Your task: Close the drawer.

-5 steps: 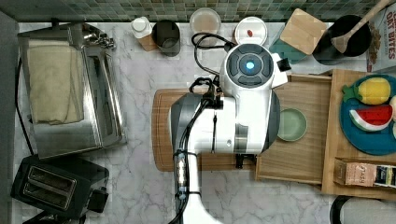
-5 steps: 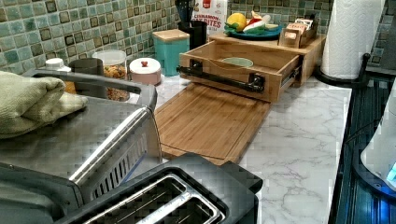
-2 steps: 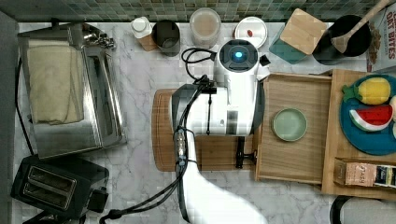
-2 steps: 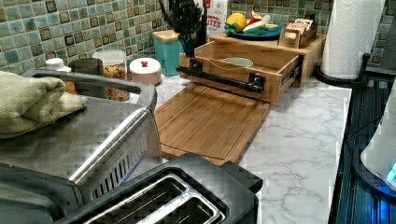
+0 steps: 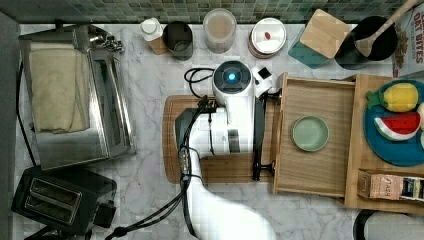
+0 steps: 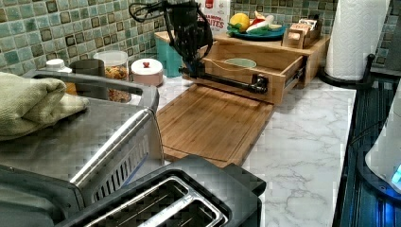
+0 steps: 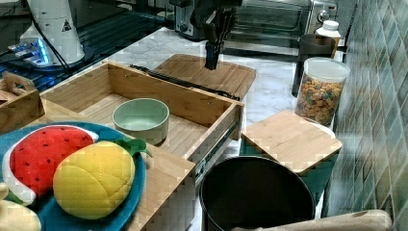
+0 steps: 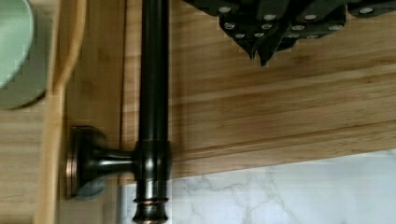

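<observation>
gripper (image 8: 264, 55) | fingers pinching together, holding nothing | handle (image 8: 153, 93) sitting beside fingertips | coming down beside drawer's bar

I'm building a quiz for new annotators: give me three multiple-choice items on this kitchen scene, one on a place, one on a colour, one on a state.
1. Where is the small bowl?
A. inside the drawer
B. on the cutting board
C. on the toaster

2. What colour is the drawer's handle?
A. white
B. black
C. red

3. How does the drawer stand?
A. fully shut
B. pulled open
C. taken out onto the floor

Answers: 1 A, the top view shows the bowl on the drawer's floor. 2 B, the wrist view shows a dark bar. 3 B, its inside lies exposed in the right view.
</observation>
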{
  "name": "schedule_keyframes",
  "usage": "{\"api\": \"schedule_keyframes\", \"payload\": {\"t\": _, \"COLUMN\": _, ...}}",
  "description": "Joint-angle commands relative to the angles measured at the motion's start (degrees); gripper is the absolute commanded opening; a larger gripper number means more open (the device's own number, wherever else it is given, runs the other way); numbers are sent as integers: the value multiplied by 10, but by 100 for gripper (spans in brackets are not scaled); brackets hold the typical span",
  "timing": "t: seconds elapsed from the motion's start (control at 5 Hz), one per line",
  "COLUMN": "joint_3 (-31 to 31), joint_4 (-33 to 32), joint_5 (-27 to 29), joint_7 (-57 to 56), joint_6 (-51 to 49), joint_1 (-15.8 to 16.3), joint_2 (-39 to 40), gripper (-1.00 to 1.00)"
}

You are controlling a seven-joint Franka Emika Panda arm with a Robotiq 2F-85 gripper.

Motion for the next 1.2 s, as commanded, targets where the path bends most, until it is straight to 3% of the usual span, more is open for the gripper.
{"api": "schedule_keyframes", "payload": {"t": 0.2, "joint_3": 3, "joint_4": -34, "joint_5": -107, "joint_7": -2, "joint_6": 40, "joint_1": 23, "joint_2": -13, "gripper": -100}}
{"api": "schedule_keyframes", "payload": {"t": 0.8, "joint_3": 1, "joint_4": -61, "joint_5": -129, "joint_7": 30, "joint_6": 102, "joint_1": 13, "joint_2": 8, "gripper": -100}}
{"api": "schedule_keyframes", "payload": {"t": 1.2, "joint_3": -9, "joint_4": -89, "joint_5": -127, "joint_7": -16, "joint_6": 130, "joint_1": -9, "joint_2": -4, "gripper": -100}}
